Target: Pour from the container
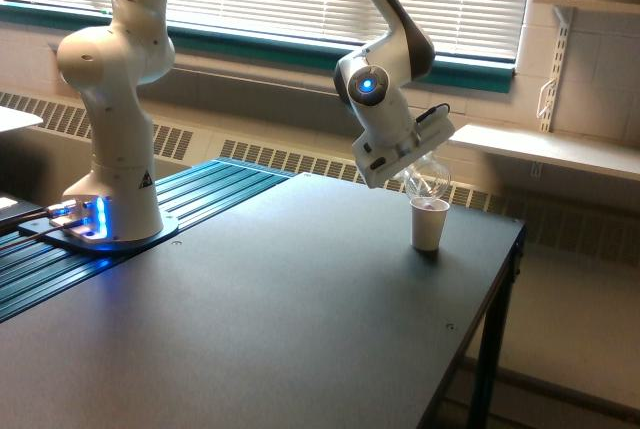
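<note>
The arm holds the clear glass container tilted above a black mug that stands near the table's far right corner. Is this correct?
Not quite: the exterior view shows a white paper cup, not a black mug. The rest holds: the gripper holds the clear glass container tilted above it, near the table's far right corner.
</note>
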Motion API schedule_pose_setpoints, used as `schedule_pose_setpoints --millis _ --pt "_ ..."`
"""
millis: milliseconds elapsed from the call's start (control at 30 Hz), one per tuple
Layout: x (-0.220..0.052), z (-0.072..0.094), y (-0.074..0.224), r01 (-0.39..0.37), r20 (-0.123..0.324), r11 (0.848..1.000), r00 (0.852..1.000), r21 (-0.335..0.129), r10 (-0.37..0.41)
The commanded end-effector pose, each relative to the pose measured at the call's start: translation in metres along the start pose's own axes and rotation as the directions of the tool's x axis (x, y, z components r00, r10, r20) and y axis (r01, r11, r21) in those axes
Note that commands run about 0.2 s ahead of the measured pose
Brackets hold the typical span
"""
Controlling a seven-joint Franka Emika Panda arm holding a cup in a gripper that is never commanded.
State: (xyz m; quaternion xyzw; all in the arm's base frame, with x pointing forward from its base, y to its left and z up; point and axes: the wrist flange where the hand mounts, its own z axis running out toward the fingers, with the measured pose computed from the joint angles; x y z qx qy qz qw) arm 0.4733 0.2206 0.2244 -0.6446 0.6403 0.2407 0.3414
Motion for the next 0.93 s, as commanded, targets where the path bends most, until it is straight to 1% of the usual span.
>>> schedule_pose_setpoints --millis 33,167,333,400,433,467,533,600,667,800,933 --pt "-0.006 -0.004 0.002 0.002 0.018 1.0 1.0 0.004 -0.002" --pt "-0.006 -0.006 0.004 0.0 0.018 1.0 1.0 0.015 -0.001" --pt "-0.013 -0.009 0.007 0.021 0.004 0.999 1.0 0.034 -0.021" --pt "-0.014 -0.01 0.008 0.021 0.003 0.999 1.0 0.033 -0.022" --pt "-0.017 -0.013 0.007 0.043 -0.006 0.998 0.999 0.043 -0.042" --pt "-0.03 -0.017 0.007 0.102 -0.027 0.992 0.995 0.069 -0.101" --pt "-0.039 -0.02 0.008 0.142 -0.04 0.986 0.989 0.082 -0.139" --pt "-0.042 -0.022 0.01 0.157 -0.038 0.984 0.987 0.082 -0.155" --pt "-0.046 -0.025 0.012 0.178 -0.05 0.98 0.983 0.092 -0.174" --pt "-0.051 -0.031 0.014 0.199 -0.059 0.975 0.979 0.098 -0.194" --pt "-0.051 -0.033 0.018 0.204 -0.05 0.975 0.979 0.086 -0.2"
